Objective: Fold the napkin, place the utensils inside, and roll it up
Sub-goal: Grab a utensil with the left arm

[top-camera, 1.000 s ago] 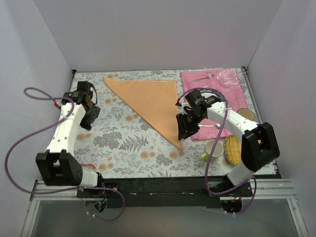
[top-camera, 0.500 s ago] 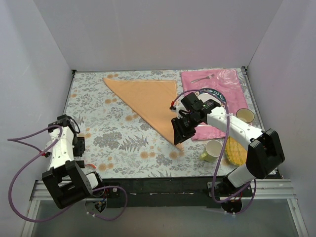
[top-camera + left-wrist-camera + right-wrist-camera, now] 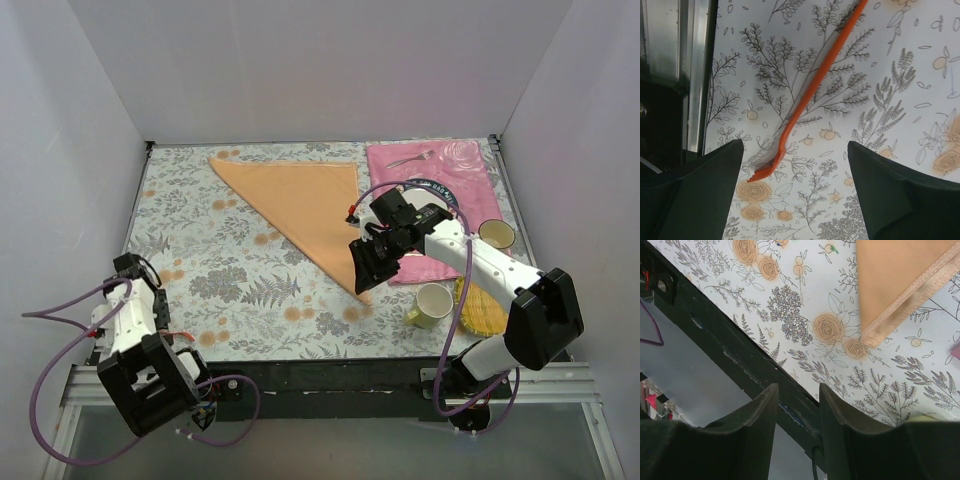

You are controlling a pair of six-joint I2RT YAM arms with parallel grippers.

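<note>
The napkin (image 3: 300,205), folded into a triangle, lay just left of the placemat (image 3: 470,175) on the floral tablecloth (image 3: 240,290), its long edge running from far-left to a near tip. That tip sat just beyond the right gripper's (image 3: 797,390) parted, empty fingers. The left gripper (image 3: 795,150), well left of the placemat, gaped wide and held nothing, with white walls (image 3: 300,70) around.

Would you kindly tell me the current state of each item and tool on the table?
Peach-orange cloth napkin: folded into a triangle, lying flat, not rolled.
Slim silver metal fork: lying on the pink rose-print placemat, outside the napkin.
Pale yellow-green mug: upright.
Left tool: open, empty.
Right tool: open, empty, close to the napkin's near corner.
</note>
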